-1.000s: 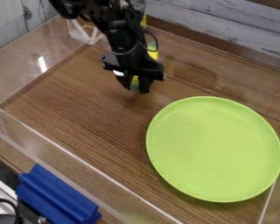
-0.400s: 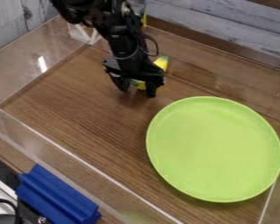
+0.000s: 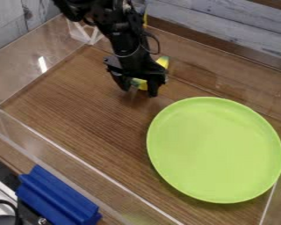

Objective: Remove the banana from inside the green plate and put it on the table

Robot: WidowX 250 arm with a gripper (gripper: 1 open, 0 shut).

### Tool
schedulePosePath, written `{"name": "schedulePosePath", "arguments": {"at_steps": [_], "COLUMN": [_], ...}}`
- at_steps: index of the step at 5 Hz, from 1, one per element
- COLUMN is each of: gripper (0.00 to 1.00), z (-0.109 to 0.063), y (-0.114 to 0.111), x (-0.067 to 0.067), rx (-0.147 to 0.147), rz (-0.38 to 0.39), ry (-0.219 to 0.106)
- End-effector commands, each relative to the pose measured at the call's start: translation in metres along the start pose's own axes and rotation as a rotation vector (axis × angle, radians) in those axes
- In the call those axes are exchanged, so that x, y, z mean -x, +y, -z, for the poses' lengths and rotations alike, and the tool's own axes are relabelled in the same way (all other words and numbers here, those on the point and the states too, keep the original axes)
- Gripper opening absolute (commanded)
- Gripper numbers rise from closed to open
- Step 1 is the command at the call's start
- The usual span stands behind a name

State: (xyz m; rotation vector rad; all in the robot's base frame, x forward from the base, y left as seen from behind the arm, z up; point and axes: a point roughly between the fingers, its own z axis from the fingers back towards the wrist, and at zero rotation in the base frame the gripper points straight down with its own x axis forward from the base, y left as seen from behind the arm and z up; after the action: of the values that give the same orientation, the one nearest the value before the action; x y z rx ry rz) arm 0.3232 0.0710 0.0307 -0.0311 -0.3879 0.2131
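Hand: the black hand (image 3: 140, 90) is released, its fingers parted and pointing down, low over the table (image 3: 84, 110).
Banana: the banana (image 3: 164, 62) is at the hand, partly hidden by it; one yellow part shows just beside the hand, on its far right side as seen by the camera, and a yellow-green bit shows between the fingers. Whether a finger touches it, I cannot tell.
Plate: the green plate (image 3: 216, 149) lies to the hand's right and nearer the camera, apart from the fingers. The banana is outside it.
Table: brown wood grain runs under the hand and out around it, bearing the plate.
Clear wall: a see-through wall (image 3: 75, 164) slants past on the camera's side of the hand.
Blue block: the ridged blue block (image 3: 56, 195) sits well apart from the hand, toward the camera and to the left, beyond that clear wall.
Planks: pale grey boards (image 3: 219, 19) stand behind the hand.
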Motion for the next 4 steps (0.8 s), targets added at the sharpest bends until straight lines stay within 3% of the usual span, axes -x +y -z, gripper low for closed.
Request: {"name": "schedulePosePath", "arguments": {"at_steps": [1,4], "gripper": [1.0,1.0], "z": [-0.0092,-0.0076], "y": [0.0007,0.0012], "x": [-0.0156,-0.0167], "rx": [0.001,0.009], "rz": [0.012,0.026], "ry": [-0.047,-0.039]}}
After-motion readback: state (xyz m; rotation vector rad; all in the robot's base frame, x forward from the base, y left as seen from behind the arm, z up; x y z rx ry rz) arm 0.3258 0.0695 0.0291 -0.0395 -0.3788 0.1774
